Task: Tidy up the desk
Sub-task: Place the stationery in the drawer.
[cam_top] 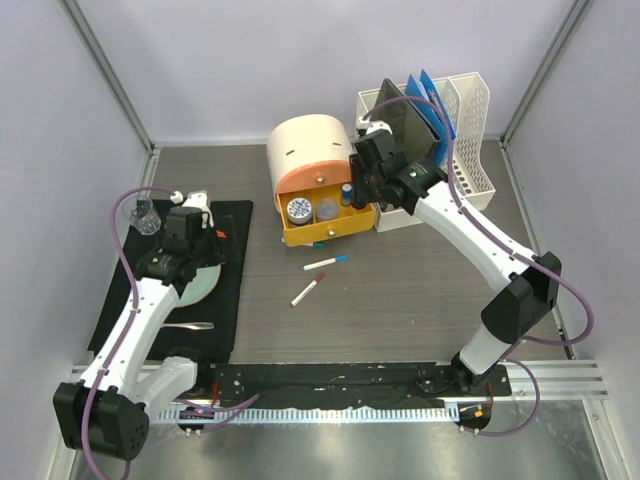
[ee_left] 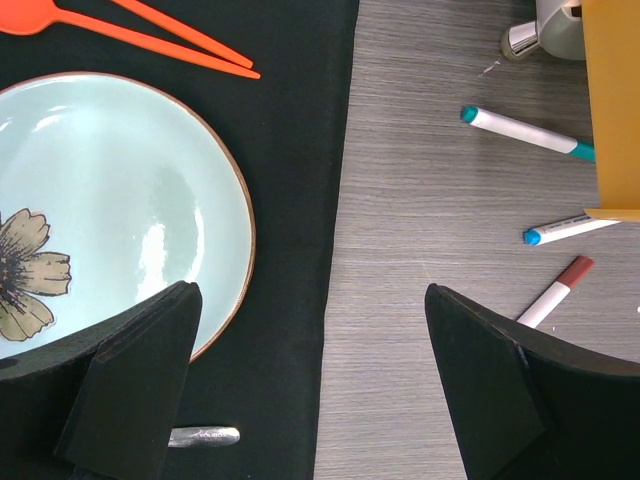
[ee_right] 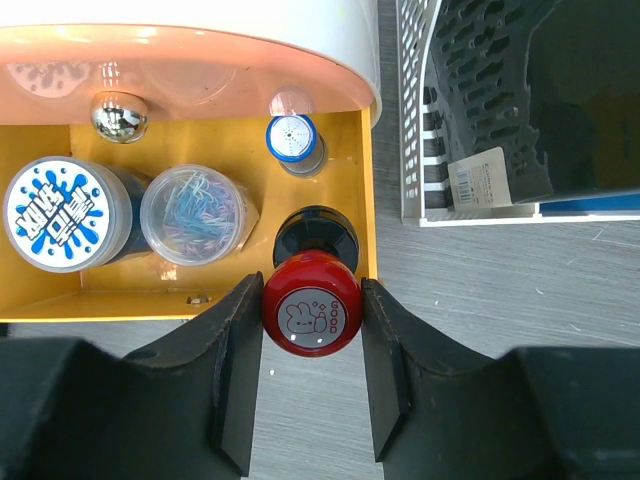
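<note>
From above, the dark grey-brown wood-grain laminate worktop (cam_top: 400, 300) spread between metal rails (cam_top: 110, 78). At the left wrist, the left tool (ee_left: 310, 300) hung spread wide over the rim of a round pale-blue plate (ee_left: 120, 200). At the right wrist, the right tool (ee_right: 312, 290) pinched a red round-topped stamp (ee_right: 311, 312) above the front corner of a yellow drawer (ee_right: 225, 145).

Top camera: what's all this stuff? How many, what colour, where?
wood-grain desk: one, grey-brown, underneath
black cloth mat: one, black, left
flowered round plate: one, pale blue, on mat
plastic utensils: two, orange, beyond plate
metal spoon: one, silver, on mat
marker pens: three, white, middle
domed drawer box: one, cream and yellow, back
lidded jars: three, bluish, in drawer
mesh file rack: one, white, far right
round GOOD stamp: one, red, in right claw
left claw: open, over mat edge
right claw: shut on stamp, by drawer
</note>
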